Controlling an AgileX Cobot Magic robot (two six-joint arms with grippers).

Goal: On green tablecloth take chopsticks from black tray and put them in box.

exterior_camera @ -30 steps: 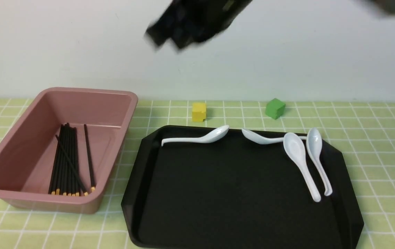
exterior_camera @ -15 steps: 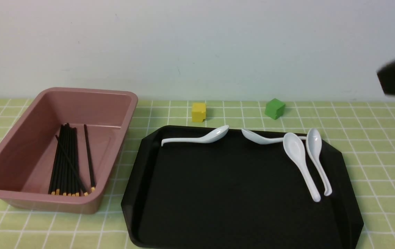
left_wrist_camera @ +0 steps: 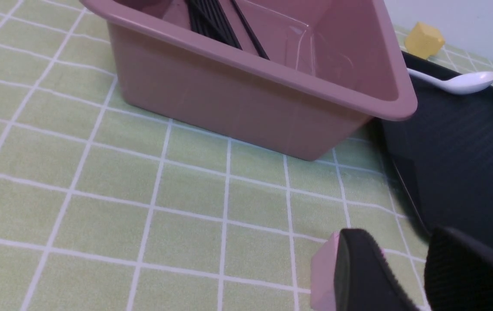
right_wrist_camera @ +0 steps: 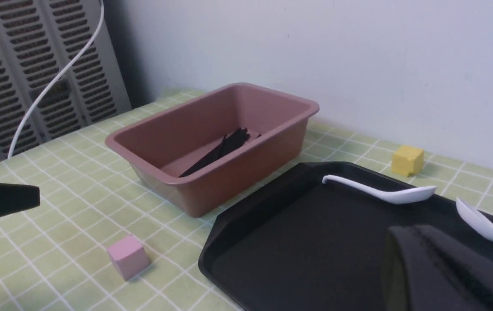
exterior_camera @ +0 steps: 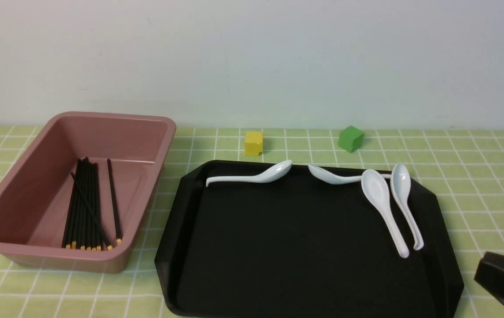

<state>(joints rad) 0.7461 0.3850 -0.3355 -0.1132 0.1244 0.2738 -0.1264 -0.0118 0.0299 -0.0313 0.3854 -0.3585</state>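
Observation:
Several black chopsticks [exterior_camera: 86,203] with yellow ends lie together inside the pink-brown box [exterior_camera: 22,247] at the left on the green tablecloth [exterior_camera: 477,185]. The black tray [exterior_camera: 296,238] beside it carries only white spoons [exterior_camera: 384,207]. My right gripper [exterior_camera: 503,276] hangs high off the tray's near right corner. In the right wrist view its fingers [right_wrist_camera: 427,255] are pressed together with nothing between them. My left gripper [left_wrist_camera: 406,276] hovers over the cloth in front of the box [left_wrist_camera: 250,90], jaws apart and empty.
A yellow cube [exterior_camera: 253,142] and a green cube [exterior_camera: 350,138] sit on the cloth behind the tray. A pink cube [right_wrist_camera: 127,255] rests on the cloth next to my left gripper's finger [left_wrist_camera: 358,272]. A wall closes off the far side.
My right arm swung from high above the middle over to the right, then came down toward the tray's near right corner. Box, chopsticks and spoons have not moved.

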